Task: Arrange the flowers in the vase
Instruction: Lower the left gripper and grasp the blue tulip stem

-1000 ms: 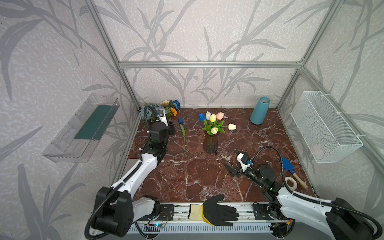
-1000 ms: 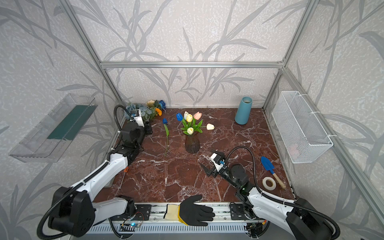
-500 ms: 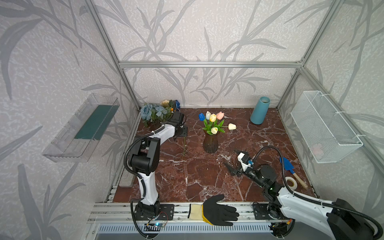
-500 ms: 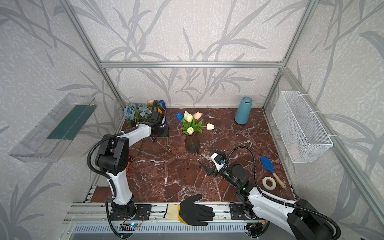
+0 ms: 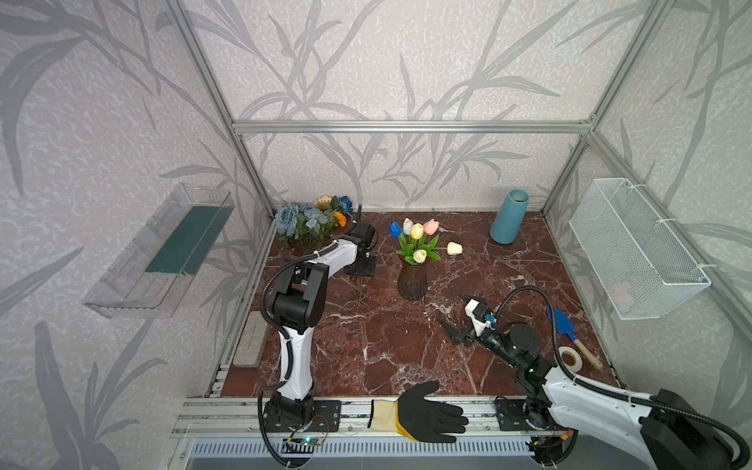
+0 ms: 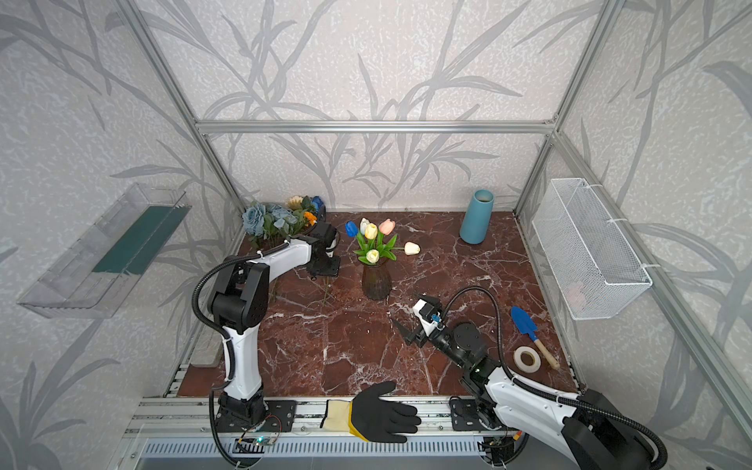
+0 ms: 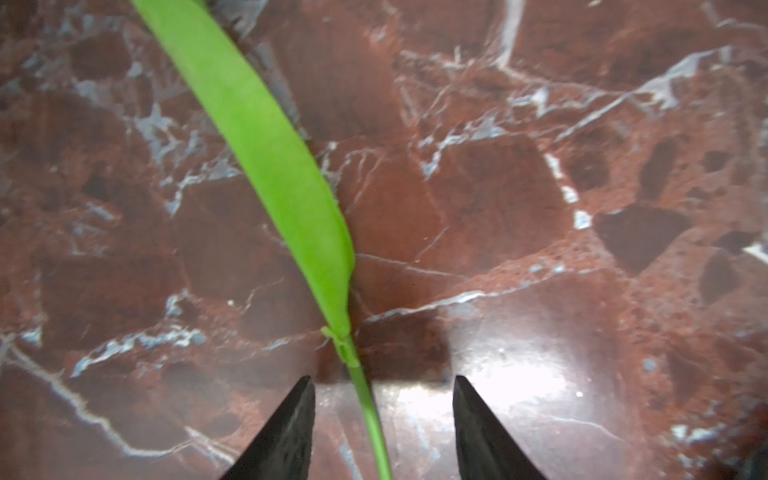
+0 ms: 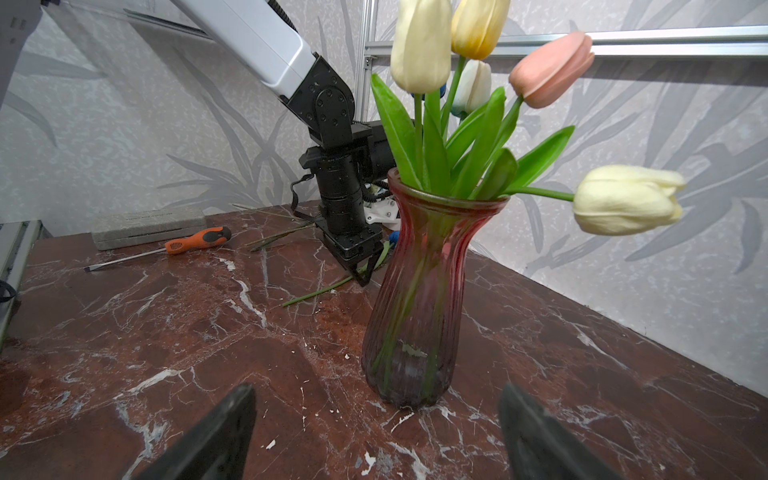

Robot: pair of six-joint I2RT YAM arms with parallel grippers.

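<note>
The left claw (image 7: 380, 380) hangs low over the table (image 7: 540, 208), just left of the vase (image 5: 412, 280). Its jaws are partly apart and straddle a loose tulip stem (image 7: 365, 399) that lies flat on the marble. There is a gap on both sides, so it grips nothing. The stem sits nearer one finger, and its leaf (image 7: 270, 145) runs away from the tips. The right claw (image 5: 455, 311) is wide open and empty, near and right of the vase. Several tulips (image 5: 415, 240) stand in the vase. A bunch (image 5: 309, 219) of roses and other blooms lies in the far left corner.

The stem is thin and lies on hard stone, so off-centre jaws may nudge it sideways or ride over it. Going lower could jam the tips on the marble. A weak pinch would likely let the stem swivel when lifted. Its head could then knock the crowded vase or catch the drooping cream tulip (image 5: 454, 248).
</note>
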